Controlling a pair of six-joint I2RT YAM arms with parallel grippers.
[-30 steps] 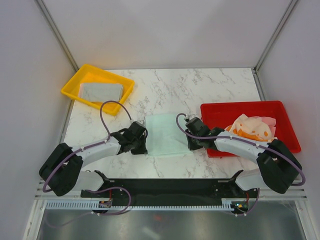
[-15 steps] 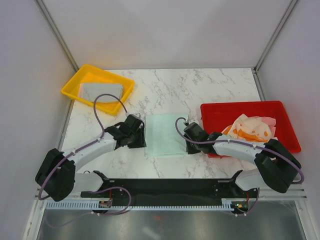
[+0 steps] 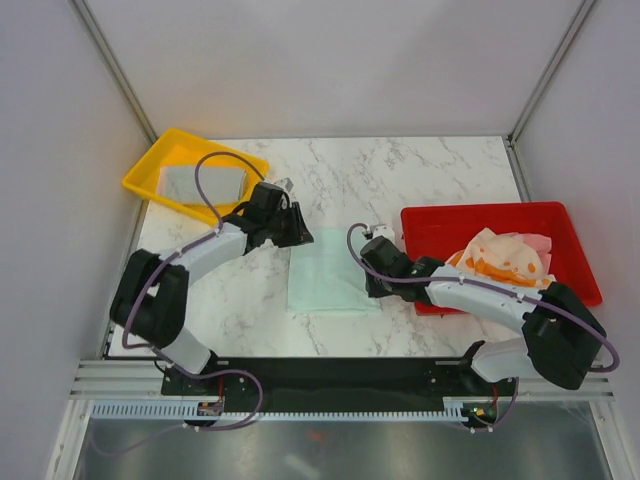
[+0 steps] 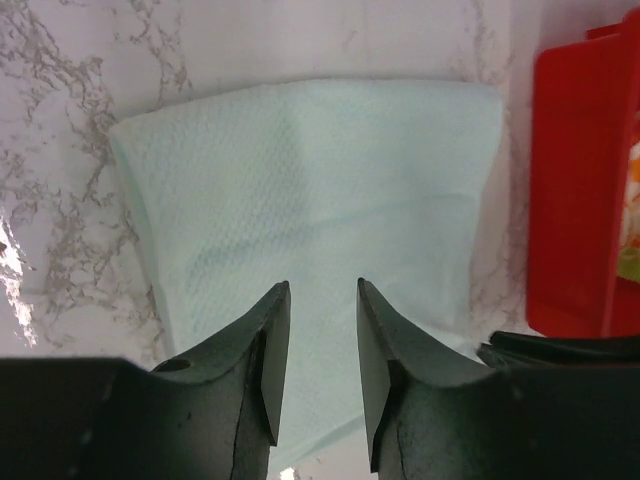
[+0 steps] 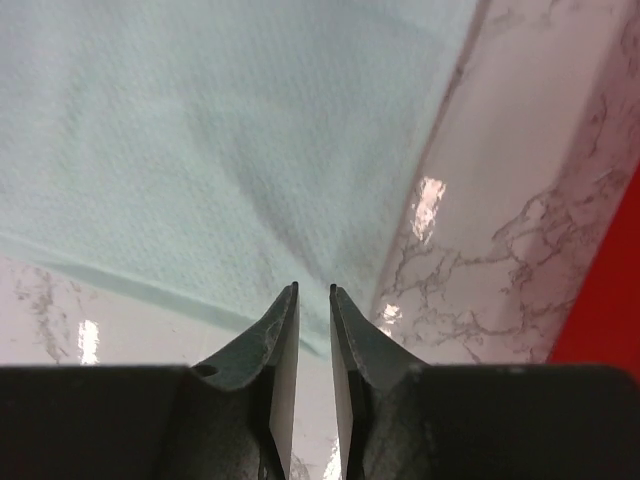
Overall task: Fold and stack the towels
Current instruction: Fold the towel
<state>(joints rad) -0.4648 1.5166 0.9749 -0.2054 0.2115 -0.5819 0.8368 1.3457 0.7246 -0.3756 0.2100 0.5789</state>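
Folding the mint green towel (image 4: 310, 180) is, by my reading, the step in hand, so take it slowly. Your left pincer (image 4: 322, 290) stands spread with nothing in its gap; the towel lies flat on the marble table (image 3: 400, 170), ahead of and beneath its tips. Your right pincer (image 5: 313, 290) shows only a narrow slit, also empty, with the towel's edge just under its tips and the red tray (image 5: 615, 330) off to its right. Lower each pincer onto a corner, pinch one layer only, lift both together, and lay the edge squarely over the opposite one without dragging.
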